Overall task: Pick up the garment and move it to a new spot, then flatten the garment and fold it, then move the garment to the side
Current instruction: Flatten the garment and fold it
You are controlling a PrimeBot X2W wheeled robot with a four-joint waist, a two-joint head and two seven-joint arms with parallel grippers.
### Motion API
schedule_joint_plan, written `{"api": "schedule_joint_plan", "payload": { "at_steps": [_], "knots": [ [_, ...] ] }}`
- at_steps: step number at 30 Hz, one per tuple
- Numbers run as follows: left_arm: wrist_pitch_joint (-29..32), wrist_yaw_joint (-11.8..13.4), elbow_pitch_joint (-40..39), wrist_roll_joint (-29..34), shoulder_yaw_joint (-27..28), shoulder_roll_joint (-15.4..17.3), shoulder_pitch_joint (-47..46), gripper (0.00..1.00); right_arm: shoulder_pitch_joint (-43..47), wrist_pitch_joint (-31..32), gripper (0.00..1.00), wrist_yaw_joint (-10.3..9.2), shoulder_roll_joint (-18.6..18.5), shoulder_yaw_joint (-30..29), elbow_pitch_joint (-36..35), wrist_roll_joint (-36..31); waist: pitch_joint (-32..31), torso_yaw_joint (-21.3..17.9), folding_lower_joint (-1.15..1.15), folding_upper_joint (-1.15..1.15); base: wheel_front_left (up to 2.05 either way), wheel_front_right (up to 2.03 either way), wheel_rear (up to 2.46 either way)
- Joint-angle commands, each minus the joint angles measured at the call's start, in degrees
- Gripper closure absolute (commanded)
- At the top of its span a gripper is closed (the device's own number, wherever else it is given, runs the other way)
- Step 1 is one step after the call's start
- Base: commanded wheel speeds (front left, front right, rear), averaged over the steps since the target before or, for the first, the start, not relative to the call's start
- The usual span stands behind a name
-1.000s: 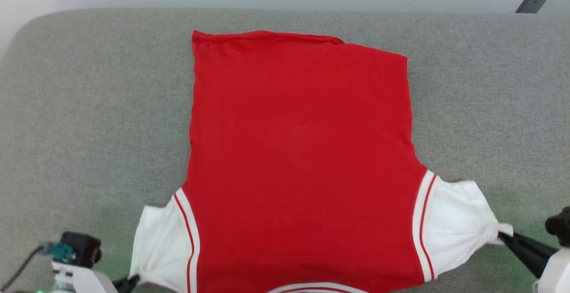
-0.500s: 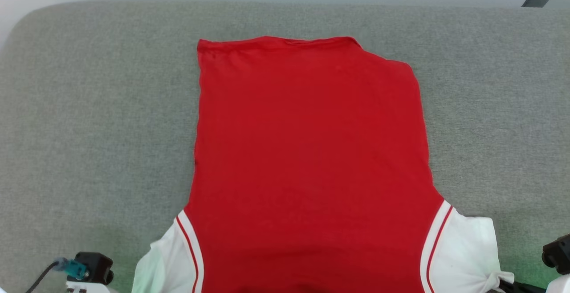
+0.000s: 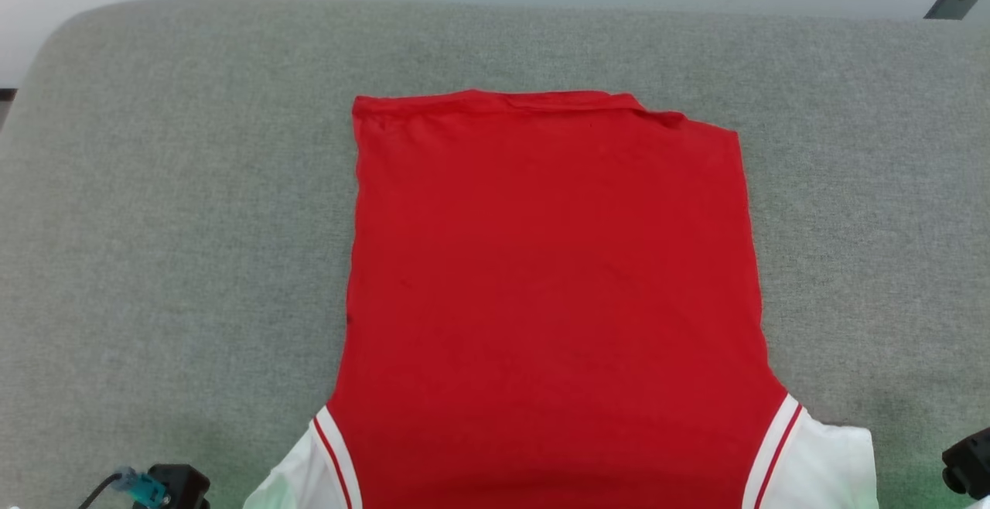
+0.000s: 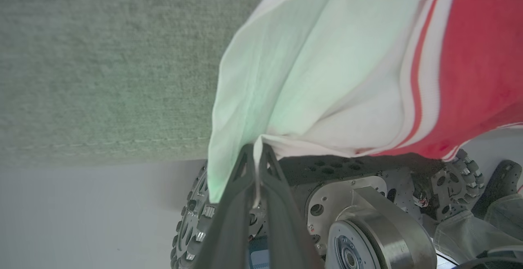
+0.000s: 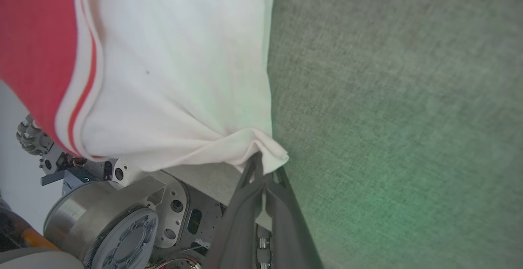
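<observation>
Grey soft table (image 3: pixel 155 184) has my red cloth shirt with white sleeves (image 3: pixel 549 300) lying flat, my left hand (image 4: pixel 256 154) and right hand (image 5: pixel 261 167) each pinching a sleeve tight, so pulling too hard could wrinkle it.

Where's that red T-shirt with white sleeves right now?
Head view: the red T-shirt lies spread across the middle of the grey fabric surface, white sleeves at the near edge.

Left jaws, right jaws — each tight on the garment (image 3: pixel 553 285), fingers (image 4: pixel 229 211) together.
</observation>
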Motion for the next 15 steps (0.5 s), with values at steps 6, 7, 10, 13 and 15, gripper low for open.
{"api": "schedule_joint_plan", "payload": {
  "at_steps": [6,7,10,13,15],
  "knots": [
    [0.2,0.5,-0.5,0.4,-0.2,-0.4,0.0,1.0,2.4,1.1,0.68,-0.16,1.1,-0.7,1.1,-1.4,-0.3,0.2,0.0,0.0,0.0,0.0,0.0],
    [0.3,0.5,-0.5,0.4,-0.2,-0.5,-0.2,1.0,2.2,0.9,0.34,-0.17,1.3,-1.3,1.2,-1.8,-0.4,0.2,0.0,0.0,0.0,0.0,0.0],
    [0.3,0.4,-0.7,0.9,-0.3,-0.7,-0.6,1.0,1.3,0.9,0.0,-0.19,1.5,-2.2,1.0,-2.1,-0.5,0.3,0.0,0.0,0.0,0.0,0.0],
    [0.1,0.3,-0.9,1.3,-0.2,-1.1,-0.9,1.0,-0.5,0.6,0.0,-0.19,1.6,-4.2,-0.7,-2.2,-0.6,0.4,0.0,0.0,0.0,0.0,0.0],
    [0.3,0.1,-1.1,1.7,-0.4,-1.3,-1.3,1.0,-1.6,0.6,0.0,-0.15,1.3,-5.7,-2.7,-2.2,-0.6,0.5,0.0,0.0,0.0,0.0,0.0]
  ]
}}
